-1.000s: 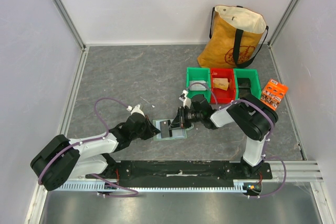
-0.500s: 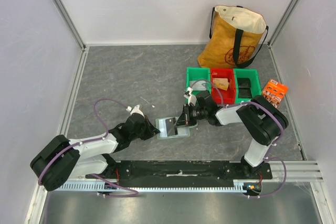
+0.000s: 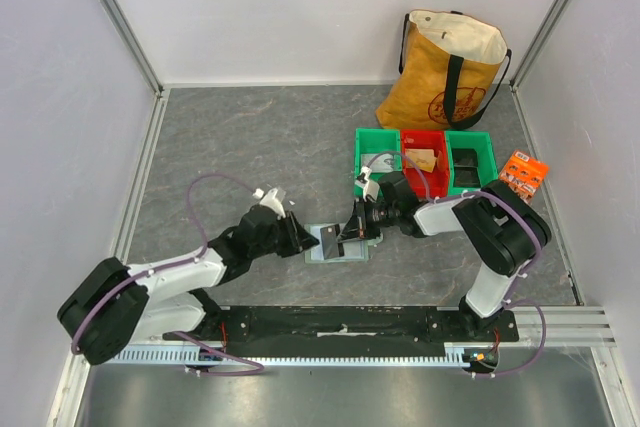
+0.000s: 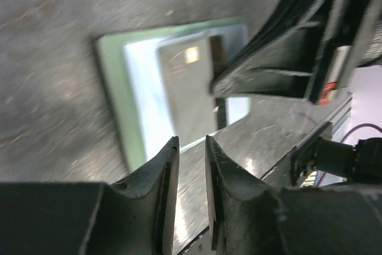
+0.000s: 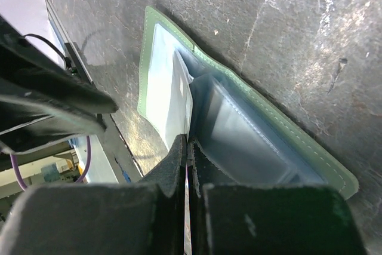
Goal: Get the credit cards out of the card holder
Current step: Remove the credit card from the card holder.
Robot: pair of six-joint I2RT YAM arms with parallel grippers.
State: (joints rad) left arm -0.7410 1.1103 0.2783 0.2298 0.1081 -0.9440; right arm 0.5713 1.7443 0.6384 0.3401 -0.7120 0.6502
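Your left gripper (image 4: 191, 141) hovers at the left edge of the thin pale-green folding card holder (image 3: 347, 253), which lies open on the grey stone-patterned table (image 3: 240, 137). Its fingers are narrowly apart and empty. Your right gripper (image 5: 188, 143) is pinched on a dark grey rectangular credit card (image 4: 185, 82) tilted over the holder.

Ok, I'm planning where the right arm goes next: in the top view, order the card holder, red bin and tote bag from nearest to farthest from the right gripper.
From the right gripper, shut on a card:
1. Card holder, at its fingertips.
2. Red bin, farther out, to the right.
3. Tote bag, far right corner.
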